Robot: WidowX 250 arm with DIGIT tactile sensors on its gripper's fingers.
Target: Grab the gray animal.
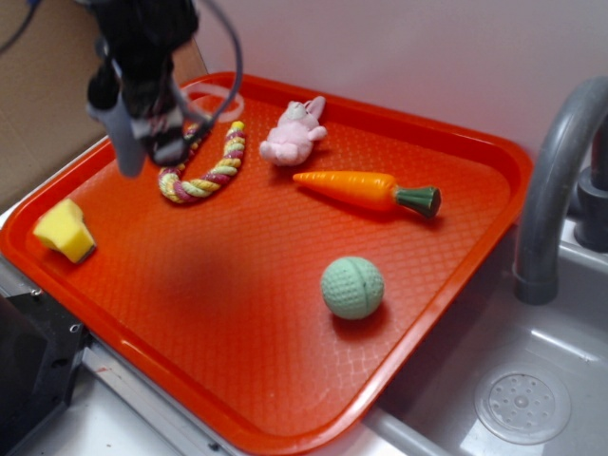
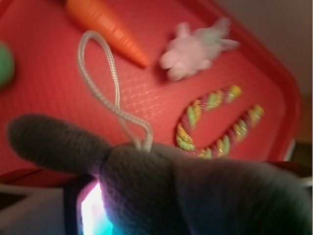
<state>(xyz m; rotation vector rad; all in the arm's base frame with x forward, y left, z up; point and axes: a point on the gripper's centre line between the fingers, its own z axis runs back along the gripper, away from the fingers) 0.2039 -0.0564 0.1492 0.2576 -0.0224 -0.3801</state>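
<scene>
In the upper left of the exterior view the gripper is hanging above the orange tray, and the gray animal is sitting between its fingers, lifted off the tray surface. The jaws are closing tightly around the toy's body, so it is not resting on anything. In the wrist view the gray animal is filling the lower part of the frame, with its ear pointing to the left and its white string looping upward in the frame, probably because the camera is looking past the held toy.

Below the gripper the rope toy is lying curved. The pink bunny, the carrot, the green ball and the yellow sponge are lying well apart on the tray, so they are not disturbing the grasp. I judge the grab is mostly done.
</scene>
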